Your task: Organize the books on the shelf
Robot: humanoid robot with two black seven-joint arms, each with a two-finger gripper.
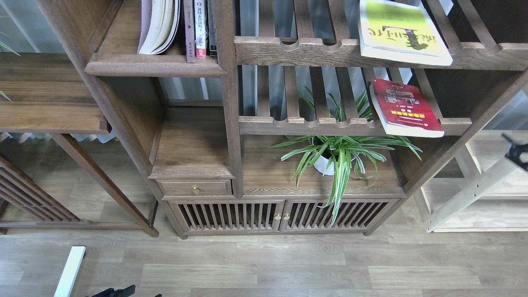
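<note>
The yellow-green book [402, 33] lies flat on the upper slatted rack at the top right. The red book with a yellow band [406, 108] lies flat on the lower slatted rack below it. The pale white-lavender book [159, 24] stands leaning, pages fanned, on the dark shelf [154, 64] at the upper left. Only a black tip of my left gripper [112, 292] shows at the bottom edge. Only a black piece of my right gripper [518, 151] shows at the right edge. Both are far from the books, and their fingers cannot be told apart.
Slim maroon [189, 31], red-white [200, 29] and dark volumes stand to the right of the lavender book. A spider plant in a white pot [330, 159] sits on the cabinet top. A pale wood rack [474, 194] stands at the right. A white strip [70, 270] lies on the floor.
</note>
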